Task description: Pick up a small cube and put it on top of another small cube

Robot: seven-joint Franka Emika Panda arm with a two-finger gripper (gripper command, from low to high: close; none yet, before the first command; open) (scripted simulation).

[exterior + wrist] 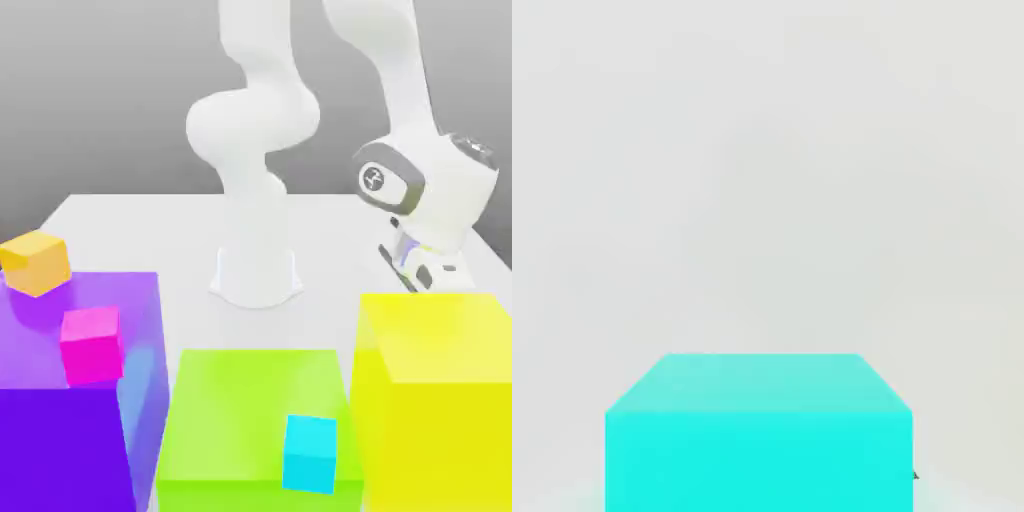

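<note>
The small cube (757, 440), plain teal, sits very close in the hand view on a pale surface. In the exterior view my gripper (428, 276) reaches down behind the big yellow block (440, 400) at the right, and that block hides its tips. The gripper is shut, and the teal cube lies right at the hand, so it looks gripped. A sky-blue small cube (310, 452) rests on the big green block (260, 425). A magenta small cube (91, 344) and an orange small cube (36, 262) sit on the big purple block (70, 420).
The arm's white base (256, 272) stands mid-table on the white tabletop (130, 230). The three big blocks line the front, with narrow gaps between them. Bare tabletop lies behind the blocks on either side of the base.
</note>
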